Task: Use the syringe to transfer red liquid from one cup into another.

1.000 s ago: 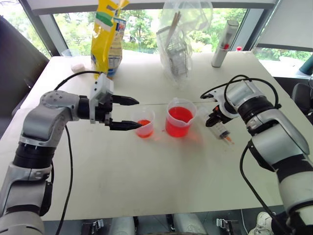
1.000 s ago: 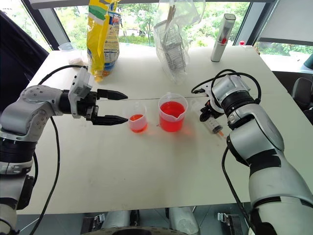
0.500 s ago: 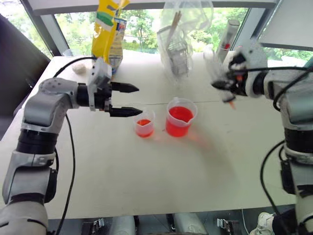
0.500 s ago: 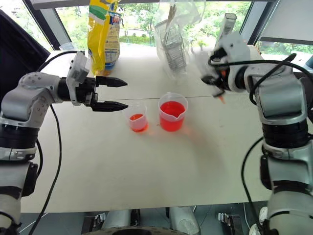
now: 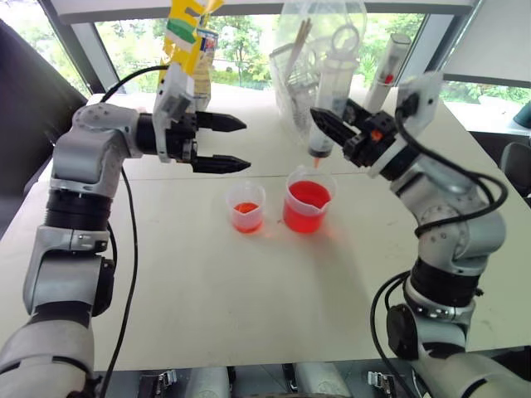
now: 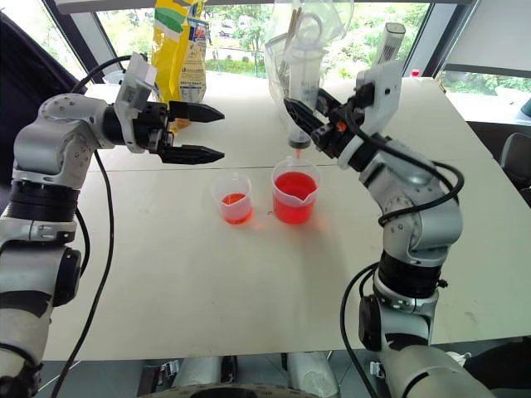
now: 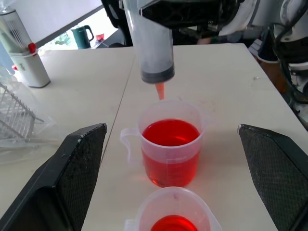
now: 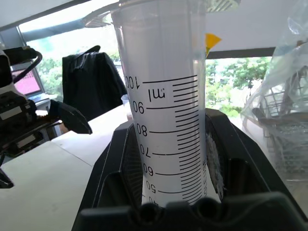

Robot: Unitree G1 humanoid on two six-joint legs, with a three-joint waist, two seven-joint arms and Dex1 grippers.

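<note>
The syringe [image 5: 325, 108] stood upright, its long axis vertical, its orange tip pointing straight down at the larger beaker [image 5: 306, 202] from just above the rim. Its barrel carried black graduations, read in the right wrist view upside down as "100 ml", 90, 80, 70, 60 and 50. The right gripper [image 5: 330, 128] was clamped on the barrel, a black finger on either side. Red liquid [image 5: 306, 208] filled the larger beaker to well over half. The smaller cup [image 5: 246, 207] stood just beside the beaker on its left, apart from it, with a shallow layer of the same red in its bottom. The left gripper [image 5: 222, 143] hung above and to the left of the smaller cup, its fingers spread wide apart and holding nothing, pointing toward the syringe. Both cups rested on the white table [image 5: 249, 307]. Behind the beaker, near the window, lay a clear plastic bag [image 5: 300, 75] over a wire rack, a yellow packet [image 5: 181, 41] whose print could not be read, and a white-grey cylinder [image 5: 387, 65] with a red dot.
</note>
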